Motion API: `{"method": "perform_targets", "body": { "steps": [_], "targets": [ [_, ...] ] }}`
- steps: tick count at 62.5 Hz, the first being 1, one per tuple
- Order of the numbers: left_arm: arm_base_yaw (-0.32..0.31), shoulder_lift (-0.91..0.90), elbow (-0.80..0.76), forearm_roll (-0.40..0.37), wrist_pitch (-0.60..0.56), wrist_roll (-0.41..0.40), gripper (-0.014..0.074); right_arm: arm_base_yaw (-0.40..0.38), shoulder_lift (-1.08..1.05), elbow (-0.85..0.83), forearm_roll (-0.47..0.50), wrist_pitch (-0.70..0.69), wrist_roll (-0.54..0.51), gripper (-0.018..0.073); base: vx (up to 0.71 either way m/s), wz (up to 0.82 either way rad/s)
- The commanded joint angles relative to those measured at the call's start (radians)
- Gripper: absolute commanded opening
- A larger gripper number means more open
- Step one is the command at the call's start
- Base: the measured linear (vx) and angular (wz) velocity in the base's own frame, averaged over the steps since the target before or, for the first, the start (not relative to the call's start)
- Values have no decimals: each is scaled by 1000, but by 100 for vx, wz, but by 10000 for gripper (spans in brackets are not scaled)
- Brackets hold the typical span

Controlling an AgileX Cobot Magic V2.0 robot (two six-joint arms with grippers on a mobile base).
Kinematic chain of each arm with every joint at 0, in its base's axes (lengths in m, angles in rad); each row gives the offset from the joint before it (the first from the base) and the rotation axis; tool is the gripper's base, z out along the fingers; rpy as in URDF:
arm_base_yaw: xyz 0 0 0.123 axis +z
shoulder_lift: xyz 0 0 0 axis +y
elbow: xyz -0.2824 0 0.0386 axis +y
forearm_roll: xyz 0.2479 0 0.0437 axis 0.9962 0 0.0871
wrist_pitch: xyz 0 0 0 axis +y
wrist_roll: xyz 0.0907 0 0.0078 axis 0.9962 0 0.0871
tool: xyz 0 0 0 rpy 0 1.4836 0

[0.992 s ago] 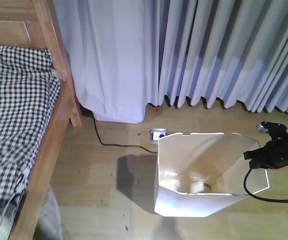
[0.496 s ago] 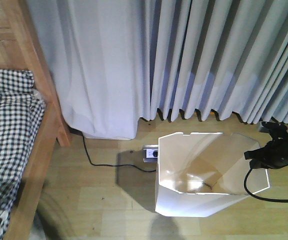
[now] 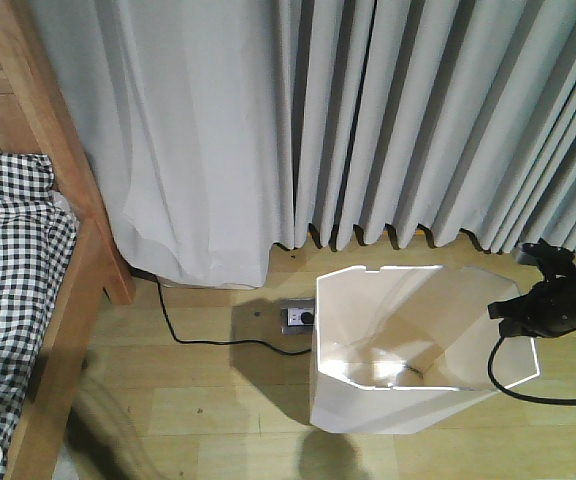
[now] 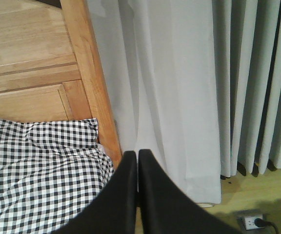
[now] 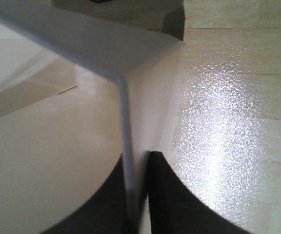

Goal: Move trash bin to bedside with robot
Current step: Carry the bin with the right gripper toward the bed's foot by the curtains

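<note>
The white trash bin (image 3: 388,400) stands on the wood floor right of centre, its angular rim open upward. My right gripper (image 3: 508,312) is shut on the bin's right rim; in the right wrist view the thin white wall (image 5: 123,122) runs between my right gripper's (image 5: 136,165) black fingers. The bed (image 3: 53,300) with light-brown frame and black-and-white checked bedding (image 3: 8,260) is at the left edge, well apart from the bin. My left gripper (image 4: 137,161) is shut and empty, seen over the bedding (image 4: 38,175) and bedpost (image 4: 94,83).
Grey-white curtains (image 3: 368,120) hang along the back, close behind the bin. A white floor socket (image 3: 299,318) with a black cable (image 3: 198,340) lies between bed and bin. A black cable (image 3: 528,395) trails from my right arm.
The view has shifted: bed, curtains and floor socket slid left and down in the front view. The bin stays in the same place in frame, held by my right gripper.
</note>
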Motion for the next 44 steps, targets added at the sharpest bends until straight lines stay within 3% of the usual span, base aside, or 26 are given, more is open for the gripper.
{"method": "perform_targets", "body": {
  "steps": [1, 29, 44],
  "targets": [
    [-6, -10, 29, -1, -73, -8, -6, -5, -75, -15, 57, 138, 8, -6, 0, 0],
    [-6, -10, 29, -1, -73, -8, -6, -5, -75, -15, 89, 164, 9, -6, 0, 0],
    [-6, -10, 29, -1, -73, -8, -6, 0, -62, -34, 222, 150, -19, -6, 0, 0]
  ]
}}
